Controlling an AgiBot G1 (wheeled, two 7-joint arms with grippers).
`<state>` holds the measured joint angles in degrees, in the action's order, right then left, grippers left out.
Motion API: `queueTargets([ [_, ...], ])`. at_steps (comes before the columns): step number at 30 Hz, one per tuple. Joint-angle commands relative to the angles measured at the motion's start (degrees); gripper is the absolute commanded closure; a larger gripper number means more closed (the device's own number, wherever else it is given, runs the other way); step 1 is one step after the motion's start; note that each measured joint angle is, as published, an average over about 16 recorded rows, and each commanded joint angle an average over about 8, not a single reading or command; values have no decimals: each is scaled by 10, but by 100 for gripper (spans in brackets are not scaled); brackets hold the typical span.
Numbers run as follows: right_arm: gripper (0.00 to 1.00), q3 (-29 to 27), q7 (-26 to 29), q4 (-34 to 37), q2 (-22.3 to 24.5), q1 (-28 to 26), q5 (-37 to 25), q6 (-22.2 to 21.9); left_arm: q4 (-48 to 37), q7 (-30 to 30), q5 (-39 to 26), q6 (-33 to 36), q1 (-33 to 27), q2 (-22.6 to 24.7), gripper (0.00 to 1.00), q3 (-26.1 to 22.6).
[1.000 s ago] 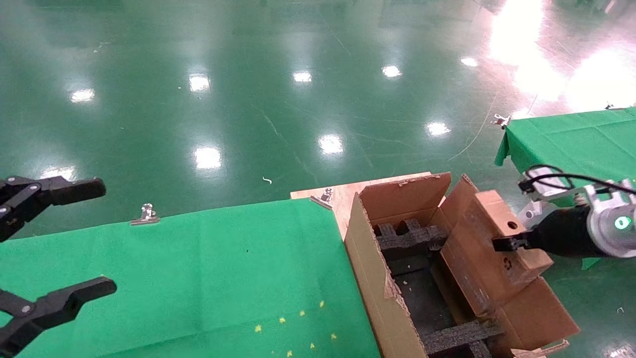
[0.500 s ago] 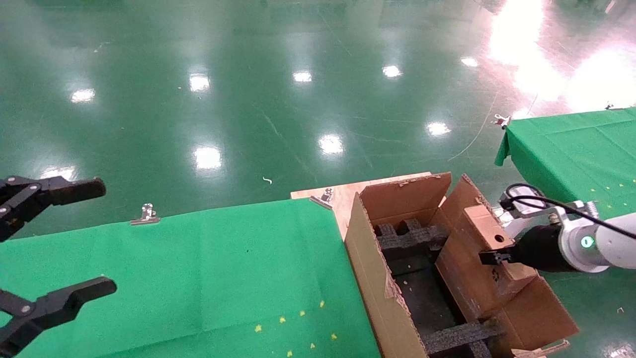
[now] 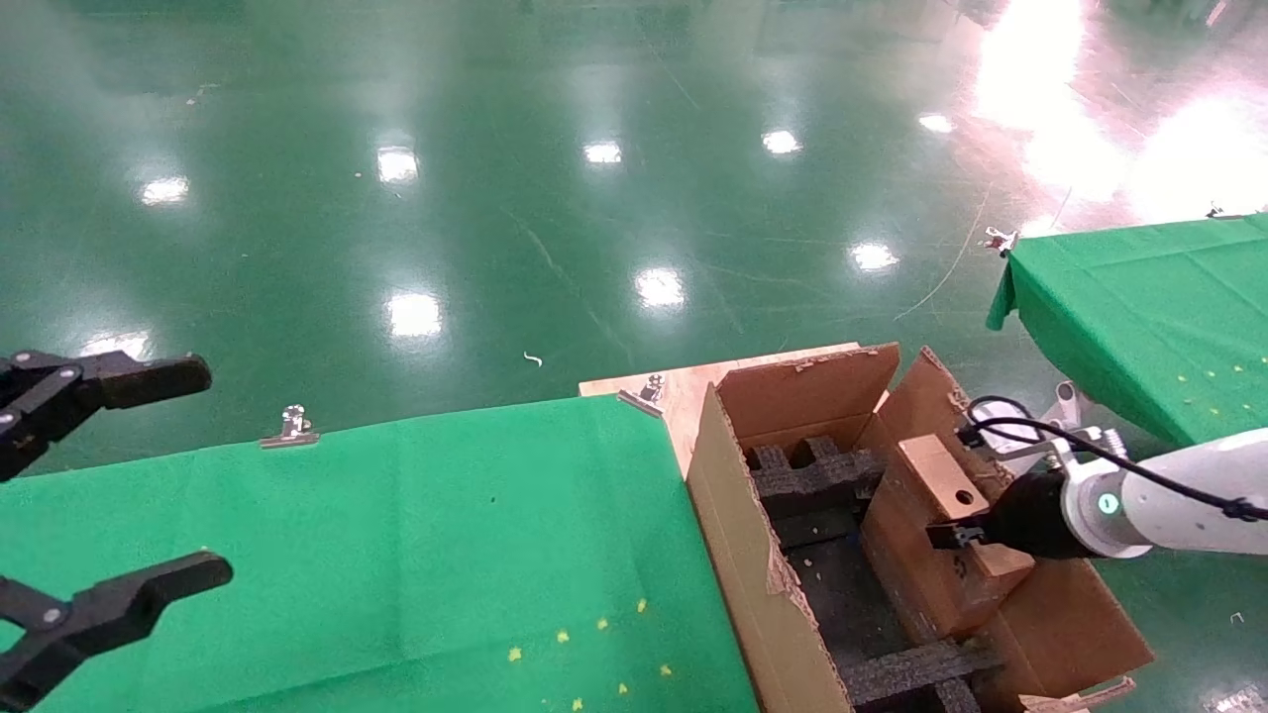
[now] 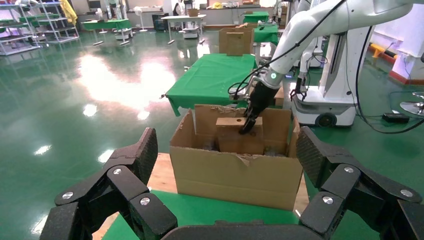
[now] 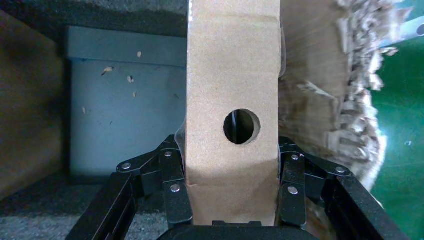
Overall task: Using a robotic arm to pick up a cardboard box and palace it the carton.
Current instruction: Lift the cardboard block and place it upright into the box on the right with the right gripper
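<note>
Pinching the cardboard box [image 5: 232,100] by its two broad sides, the right gripper [image 3: 959,536] holds it tilted, partly inside the carton [image 3: 738,535], black foam inserts [image 3: 817,473] just beyond its tip. The left gripper [image 4: 225,192] hangs idle, fingers spread wide, well apart over the green cloth [image 3: 396,535].

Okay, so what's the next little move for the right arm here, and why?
Probably lower a little more. The right gripper is clamped on the cardboard box, which is only partly inside the carton, its top above the rim.
</note>
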<state>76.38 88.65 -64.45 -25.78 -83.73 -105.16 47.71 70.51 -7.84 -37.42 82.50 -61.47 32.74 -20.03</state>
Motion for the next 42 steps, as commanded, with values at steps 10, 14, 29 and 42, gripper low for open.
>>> queueTargets([
  [10, 100, 2, -67, 98, -53, 18, 39, -17, 0, 0, 0, 0, 0, 0, 0, 0],
  [14, 100, 0, -94, 131, -70, 22, 56, -18, 0, 0, 0, 0, 0, 0, 0, 0],
  [29, 76, -9, -179, 239, -121, 36, 105, -17, 0, 0, 0, 0, 0, 0, 0, 0],
  [42, 0, -11, -190, 252, -126, 37, 115, -14, 0, 0, 0, 0, 0, 0, 0, 0],
])
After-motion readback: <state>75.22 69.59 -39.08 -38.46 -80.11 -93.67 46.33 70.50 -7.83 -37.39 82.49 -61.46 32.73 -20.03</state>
